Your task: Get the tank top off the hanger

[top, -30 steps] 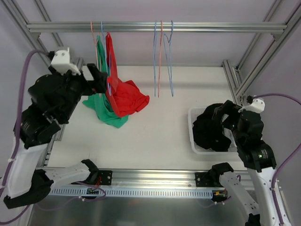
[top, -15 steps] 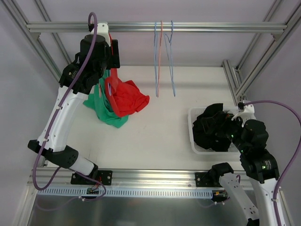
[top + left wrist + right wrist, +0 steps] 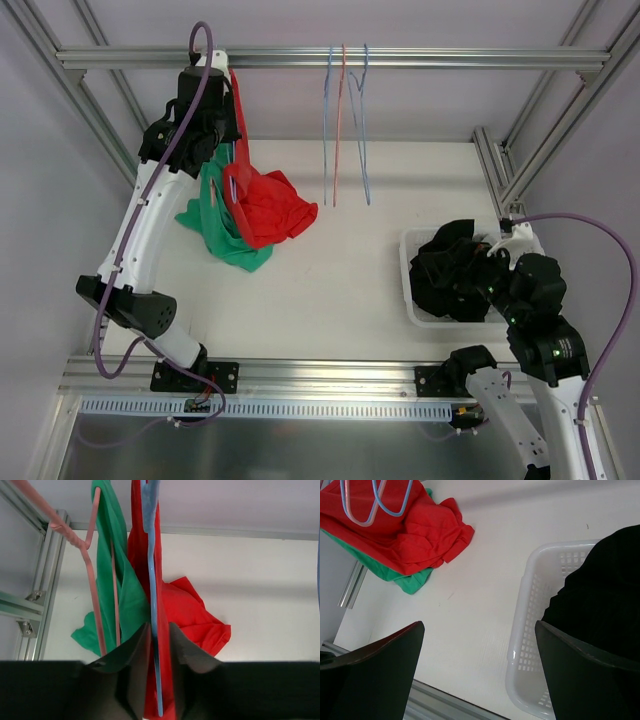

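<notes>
A red tank top (image 3: 270, 208) hangs on a blue hanger (image 3: 232, 185) from the top rail, its lower part bunched on the table. Beside it a green tank top (image 3: 215, 235) hangs on a pink hanger (image 3: 90, 582). My left gripper (image 3: 228, 112) is raised to the rail. In the left wrist view the left gripper (image 3: 159, 640) is shut on the blue hanger (image 3: 151, 580), with the red tank top (image 3: 190, 615) pinched between the fingers too. My right gripper (image 3: 479, 655) stands open and holds nothing, well above the basket.
A white basket (image 3: 408, 285) at the right holds black clothes (image 3: 450, 275). Three bare hangers (image 3: 345, 120) dangle from the metal rail (image 3: 400, 58) at the middle. Frame posts stand at both sides.
My left arm has swung over from beside the garments to the rail, and its jaws have closed from wide open onto the blue hanger. The right arm shifted only slightly.
</notes>
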`<move>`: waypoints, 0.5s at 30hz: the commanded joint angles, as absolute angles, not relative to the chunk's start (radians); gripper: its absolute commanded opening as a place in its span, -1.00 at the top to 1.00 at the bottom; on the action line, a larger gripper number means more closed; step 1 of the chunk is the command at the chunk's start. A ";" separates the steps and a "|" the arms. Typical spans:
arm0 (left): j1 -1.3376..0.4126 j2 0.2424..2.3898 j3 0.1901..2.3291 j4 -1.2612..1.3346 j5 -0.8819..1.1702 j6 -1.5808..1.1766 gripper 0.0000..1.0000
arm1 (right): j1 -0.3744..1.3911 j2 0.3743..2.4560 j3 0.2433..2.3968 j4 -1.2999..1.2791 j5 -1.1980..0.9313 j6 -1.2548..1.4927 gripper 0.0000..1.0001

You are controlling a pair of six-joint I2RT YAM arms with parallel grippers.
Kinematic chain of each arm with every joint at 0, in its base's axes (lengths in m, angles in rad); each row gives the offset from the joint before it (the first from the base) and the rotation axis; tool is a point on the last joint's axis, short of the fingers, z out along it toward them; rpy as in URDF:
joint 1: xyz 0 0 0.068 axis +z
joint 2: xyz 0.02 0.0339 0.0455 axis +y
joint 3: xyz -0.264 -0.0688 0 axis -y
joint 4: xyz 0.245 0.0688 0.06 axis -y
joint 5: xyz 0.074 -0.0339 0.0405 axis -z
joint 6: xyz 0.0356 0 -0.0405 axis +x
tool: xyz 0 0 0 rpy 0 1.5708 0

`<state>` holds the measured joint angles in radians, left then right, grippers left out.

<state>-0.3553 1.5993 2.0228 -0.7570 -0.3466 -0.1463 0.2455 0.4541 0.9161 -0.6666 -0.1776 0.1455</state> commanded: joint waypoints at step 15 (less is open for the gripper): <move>-0.333 1.575 2.221 -0.739 -0.123 -0.229 1.00 | 0.241 0.433 0.927 -0.608 -0.222 0.152 -0.95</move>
